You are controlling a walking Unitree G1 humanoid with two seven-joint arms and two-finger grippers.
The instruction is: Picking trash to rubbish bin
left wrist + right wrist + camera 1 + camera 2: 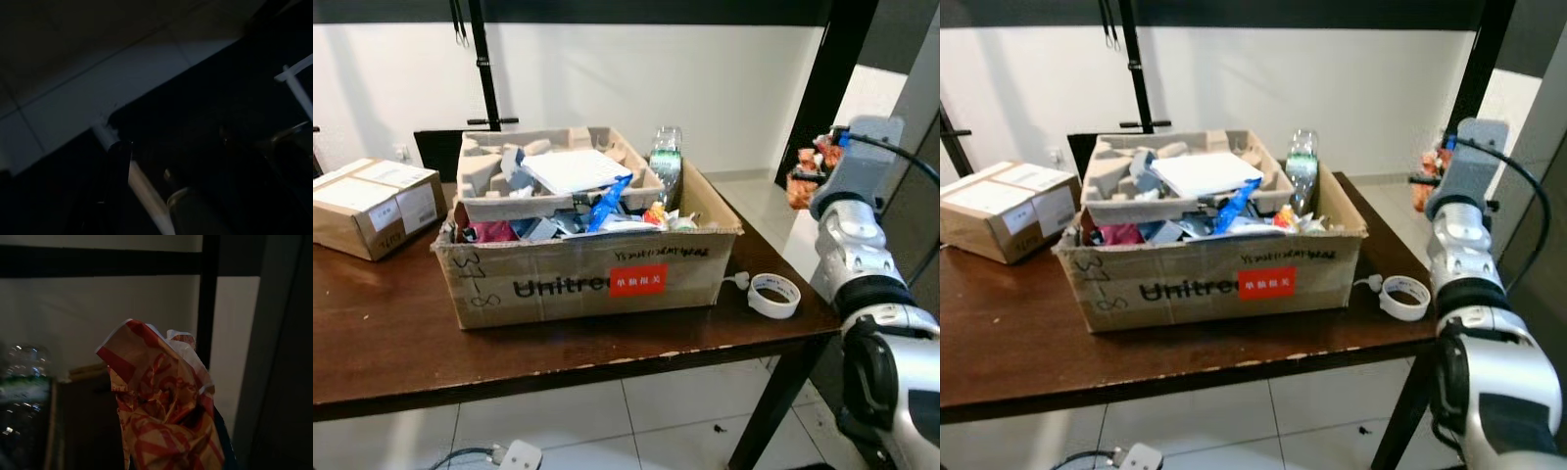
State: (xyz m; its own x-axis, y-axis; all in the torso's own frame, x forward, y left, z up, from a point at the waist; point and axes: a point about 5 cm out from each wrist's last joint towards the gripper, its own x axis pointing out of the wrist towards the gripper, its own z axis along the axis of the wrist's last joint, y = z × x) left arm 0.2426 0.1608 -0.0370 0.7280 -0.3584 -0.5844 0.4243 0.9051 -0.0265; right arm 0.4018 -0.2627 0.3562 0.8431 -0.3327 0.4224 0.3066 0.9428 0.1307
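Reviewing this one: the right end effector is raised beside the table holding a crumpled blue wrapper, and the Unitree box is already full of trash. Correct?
Not quite. The wrapper is red and white, not blue, as the right wrist view shows. The rest holds: the right end effector is raised beside the table, and the Unitree box is full of trash.

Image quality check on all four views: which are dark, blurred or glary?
Eye views: evenly lit, slightly soft, mild sheen on the table. Left wrist view: nearly black, with dim floor tiles and pale strips visible. Right wrist view: dim; the crumpled red-and-white wrapper is readable, the plastic bottle is blurred with specular glints.
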